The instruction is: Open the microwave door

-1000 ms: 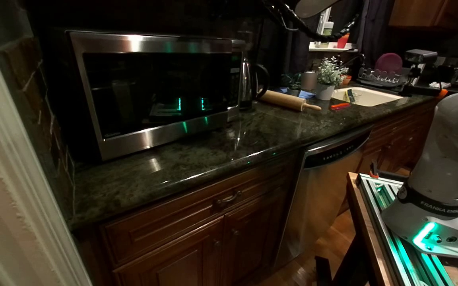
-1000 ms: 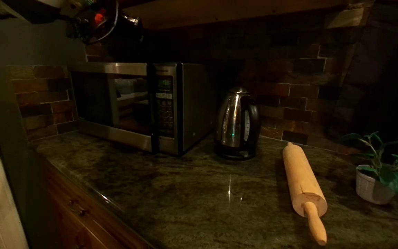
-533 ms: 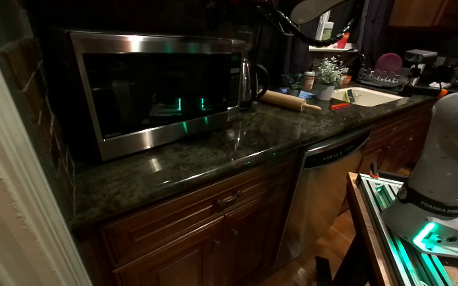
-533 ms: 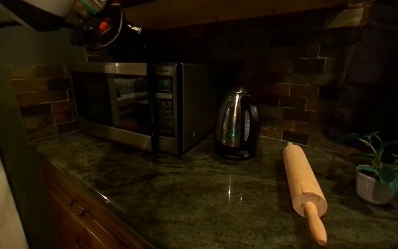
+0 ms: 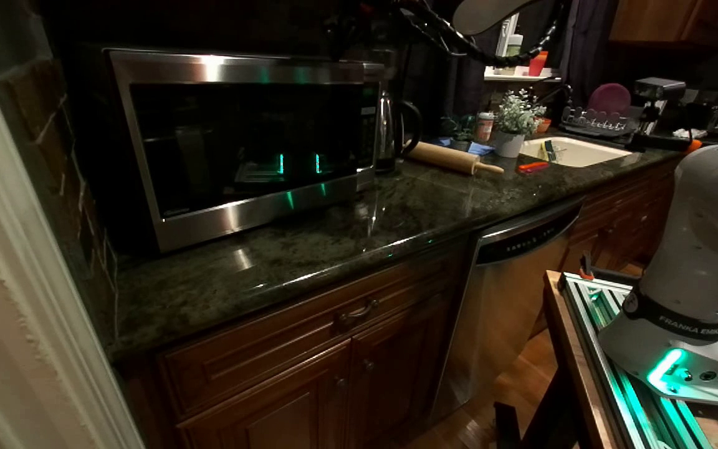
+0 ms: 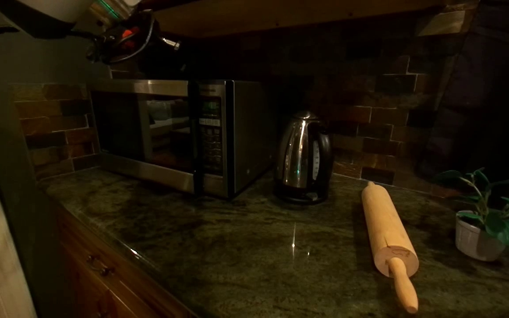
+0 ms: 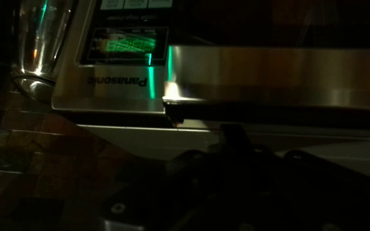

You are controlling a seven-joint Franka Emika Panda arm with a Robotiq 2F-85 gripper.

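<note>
The microwave (image 6: 254, 132) stands on the counter, with a green display in the wrist view (image 7: 72, 96). Its door has a steel frame and dark glass, seen in both exterior views (image 5: 240, 68) (image 6: 157, 172). In the wrist view, which is upside down, the door's frame (image 7: 268, 70) shows near the control panel. A narrow gap shows behind its top corner, so the door seems slightly ajar. My gripper (image 7: 234, 130) is very dark; its fingers look together, with the tip over the microwave's top, close behind the door's top edge. I cannot tell whether it touches.
A steel kettle (image 6: 298, 154) stands beside the microwave. A rolling pin (image 6: 387, 229) and a potted plant (image 6: 480, 238) are farther along the counter (image 6: 245, 265). A wooden cabinet (image 6: 303, 17) hangs above. A brick-tiled wall (image 6: 51, 132) borders the microwave.
My wrist and gripper have come down closer to the microwave's top, near the door's top edge. The microwave and door show no visible movement in the exterior views.
</note>
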